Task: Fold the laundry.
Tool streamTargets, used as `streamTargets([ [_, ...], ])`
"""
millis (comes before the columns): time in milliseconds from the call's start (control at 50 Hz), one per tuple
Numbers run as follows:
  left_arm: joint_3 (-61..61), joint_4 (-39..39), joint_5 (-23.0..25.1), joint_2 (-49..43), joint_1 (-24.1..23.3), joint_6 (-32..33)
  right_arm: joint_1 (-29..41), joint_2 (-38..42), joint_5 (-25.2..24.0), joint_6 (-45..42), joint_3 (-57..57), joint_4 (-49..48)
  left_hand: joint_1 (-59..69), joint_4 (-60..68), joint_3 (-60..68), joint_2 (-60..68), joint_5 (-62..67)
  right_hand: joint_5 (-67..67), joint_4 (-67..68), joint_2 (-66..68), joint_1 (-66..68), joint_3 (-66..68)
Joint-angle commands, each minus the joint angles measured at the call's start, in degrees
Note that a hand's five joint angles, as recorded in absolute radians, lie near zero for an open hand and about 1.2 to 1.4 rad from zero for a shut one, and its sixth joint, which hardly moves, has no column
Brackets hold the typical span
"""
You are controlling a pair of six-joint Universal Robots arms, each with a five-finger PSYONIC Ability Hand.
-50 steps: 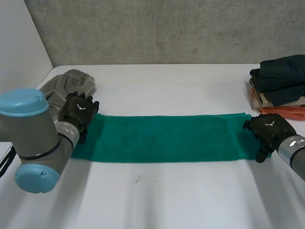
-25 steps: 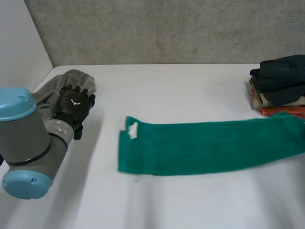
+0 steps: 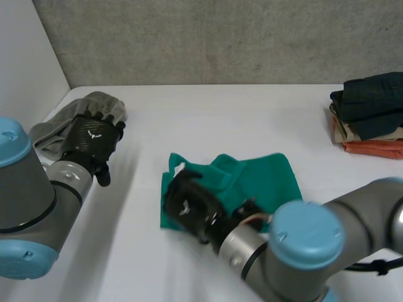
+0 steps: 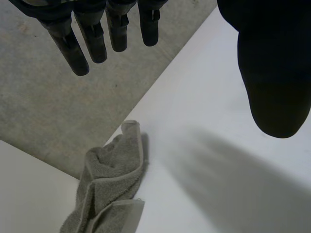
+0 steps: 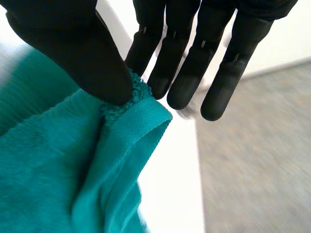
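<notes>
The right hand (image 3: 189, 204) is pinching the towel's (image 5: 48, 170) edge between thumb and fingers; the left hand (image 3: 94, 139) is hovering, fingers straight, by the grey cloth (image 4: 112, 170).

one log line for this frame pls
left hand: open, by grey towel | right hand: pinching green towel edge | fold: cloth bunched, not flat

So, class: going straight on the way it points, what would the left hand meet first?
Probably the crumpled grey towel just ahead of the left hand, though depth is unclear.
</notes>
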Motion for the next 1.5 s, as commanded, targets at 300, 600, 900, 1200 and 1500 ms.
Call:
streamTargets([
  [300, 0.53, 0.64, 0.20, -0.09, -2.91, 0.11, -21.09, -13.85, 7.58, 37.19, 7.92, 14.74, -0.46, -1.35, -1.80, -1.41, -2.46, -54.43, -55.22, -54.40, -52.13, -54.91],
  [600, 14.23, 3.45, 3.98, -15.99, -23.82, -4.55, -26.92, -13.59, 7.40, 30.25, 13.11, 13.54, 1.06, 0.16, -0.28, 0.11, -0.94, -46.47, -47.26, -46.44, -44.17, -46.96],
  [900, 29.97, 2.57, -2.61, -34.72, -24.45, -4.20, -23.84, -9.19, 10.47, 29.55, 13.64, 9.41, 1.56, 0.67, 0.22, 0.61, -0.44, -31.64, -32.44, -31.61, -29.34, -32.13],
  [1200, 28.75, 3.62, -19.75, -32.26, -18.12, 3.70, -23.75, -8.84, 11.09, 28.32, 13.55, 8.71, 1.73, 0.84, 0.39, 0.78, -0.27, -19.02, -19.81, -18.99, -16.72, -19.51],
  [1500, 25.23, 3.62, -9.12, -26.81, -23.56, 2.22, -24.19, -8.75, 11.35, 26.74, 13.64, 8.71, 0.39, -0.51, -0.95, -0.56, -1.62, 2.31, 1.52, 2.34, 4.61, 1.82],
])
